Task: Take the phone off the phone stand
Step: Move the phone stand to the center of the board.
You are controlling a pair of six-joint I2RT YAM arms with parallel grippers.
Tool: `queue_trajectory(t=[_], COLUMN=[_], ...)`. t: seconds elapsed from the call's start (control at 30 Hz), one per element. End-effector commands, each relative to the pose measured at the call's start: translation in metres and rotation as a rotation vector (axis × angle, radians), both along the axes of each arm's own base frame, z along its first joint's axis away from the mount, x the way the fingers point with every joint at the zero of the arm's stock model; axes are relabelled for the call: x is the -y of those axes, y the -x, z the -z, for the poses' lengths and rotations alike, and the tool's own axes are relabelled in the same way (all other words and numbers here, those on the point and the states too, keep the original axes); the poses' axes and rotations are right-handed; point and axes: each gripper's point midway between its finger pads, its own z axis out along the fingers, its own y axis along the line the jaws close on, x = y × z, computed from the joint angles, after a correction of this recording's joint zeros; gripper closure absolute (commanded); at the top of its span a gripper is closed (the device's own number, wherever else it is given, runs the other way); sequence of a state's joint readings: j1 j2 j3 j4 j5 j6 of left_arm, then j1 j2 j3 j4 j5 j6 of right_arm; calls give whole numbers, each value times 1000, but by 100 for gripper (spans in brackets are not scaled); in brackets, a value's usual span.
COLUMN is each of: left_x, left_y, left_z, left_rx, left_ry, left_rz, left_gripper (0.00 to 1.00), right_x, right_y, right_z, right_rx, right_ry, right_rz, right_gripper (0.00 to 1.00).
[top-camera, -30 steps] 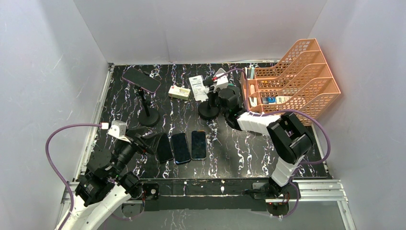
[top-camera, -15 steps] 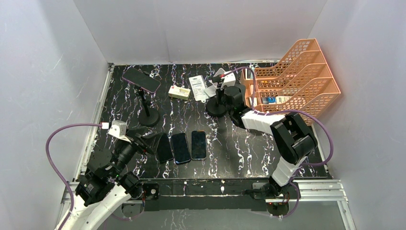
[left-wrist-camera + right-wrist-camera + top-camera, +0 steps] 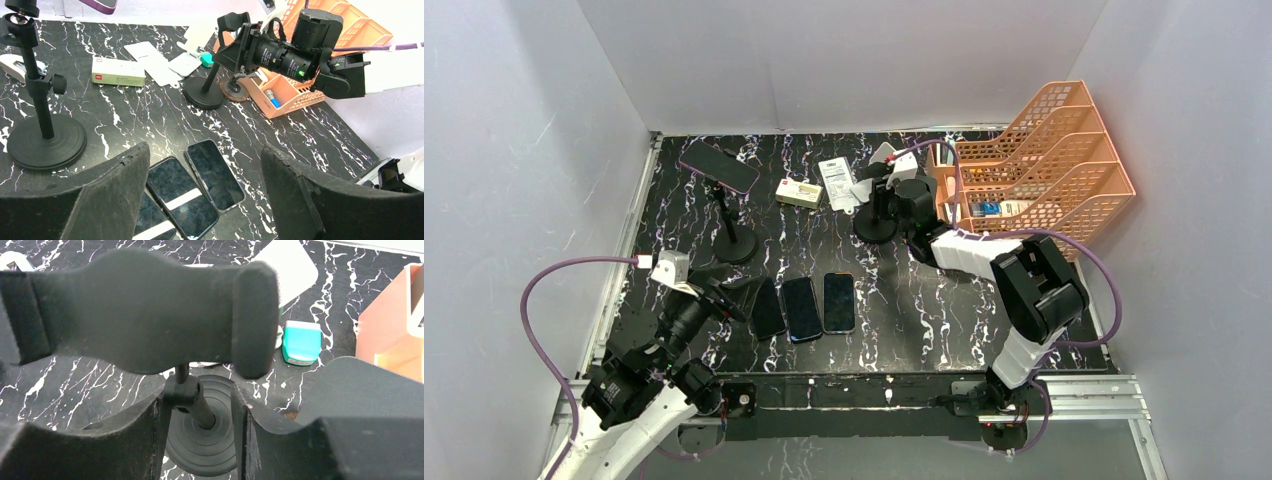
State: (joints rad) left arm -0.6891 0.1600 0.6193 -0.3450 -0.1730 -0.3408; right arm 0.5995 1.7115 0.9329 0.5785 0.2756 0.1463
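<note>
Three phones lie flat in a row on the worktop, so much of the unloading looks done. One phone sits on the far-left phone stand, untouched. The right claw is at the second stand, its fingers either side of the post, apart, gripping nothing I can see; that cradle shows bare. The left claw hangs wide apart just beside the row. One phone left to lift.
</note>
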Motion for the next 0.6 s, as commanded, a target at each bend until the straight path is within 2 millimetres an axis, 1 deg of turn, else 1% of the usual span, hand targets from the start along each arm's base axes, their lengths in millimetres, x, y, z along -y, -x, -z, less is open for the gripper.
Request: queue_trajectory(t=[0.0,0.13,0.2,0.3,0.33,0.37,0.4,0.43,0.57], left_x=[1,1,1,-3,-6,-8,-9,-9,-9], left_y=[-3,-3,-3,-6,-7,-8,-9,-9,-12], left_z=[2,2,2,4,5,5,5,6,11], left_rx=[-6,-8,-9,-23,-31,-38,-44,-52,-95], left_ry=[-7,-9,-8,-4,-5,-7,-7,-7,-25], left_rz=[-5,-4,-7,-38,-54,-67,-77,-83,-96], left_gripper=[21,21,21,21,21,21,20,20,20], right_x=[3,2,1,-5,-6,-6,-5,-2,11], right_y=[7,12,16,29,35,41,50,59,98], right_z=[-19,-28,-36,-48,-52,-58,-63,-68,-93], right_rx=[9,5,4,-15,-26,-34,-44,-49,-41], right_ry=[-55,-81,-105,-150,-166,-184,-210,-237,-347], right_rz=[-5,-13,-24,-73,-86,-97,-108,-114,-151], right_gripper=[42,36,34,24,17,12,3,2,1])
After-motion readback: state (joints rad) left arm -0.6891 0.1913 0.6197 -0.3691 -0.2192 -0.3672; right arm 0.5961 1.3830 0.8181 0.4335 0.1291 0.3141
